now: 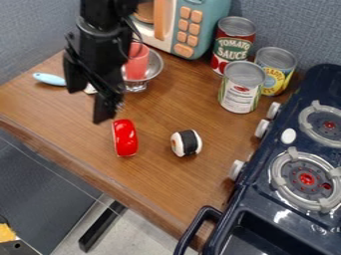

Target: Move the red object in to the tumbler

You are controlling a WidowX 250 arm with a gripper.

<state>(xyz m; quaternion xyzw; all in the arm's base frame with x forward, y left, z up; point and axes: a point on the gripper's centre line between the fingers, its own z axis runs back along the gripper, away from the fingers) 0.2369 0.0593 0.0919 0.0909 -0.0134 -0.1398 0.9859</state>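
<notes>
My gripper point(90, 95) hangs over the left part of the table, its two fingers apart and nothing between them; it stands open. Just below and right of its lower finger lies the red object point(124, 138), shiny and rounded, with a pale lower edge, on the wood. Behind the arm, the pinkish-red tumbler point(137, 62) stands upright in a metal bowl point(154, 64). The arm hides part of the tumbler's left side and of the bowl.
A sushi roll toy point(186, 143) lies right of the red object. Three cans, including a tomato sauce can point(233, 44), stand at the back right. A toy microwave point(202, 22) is behind, a dark stove point(269, 199) at right, a blue-handled utensil point(49, 78) at left.
</notes>
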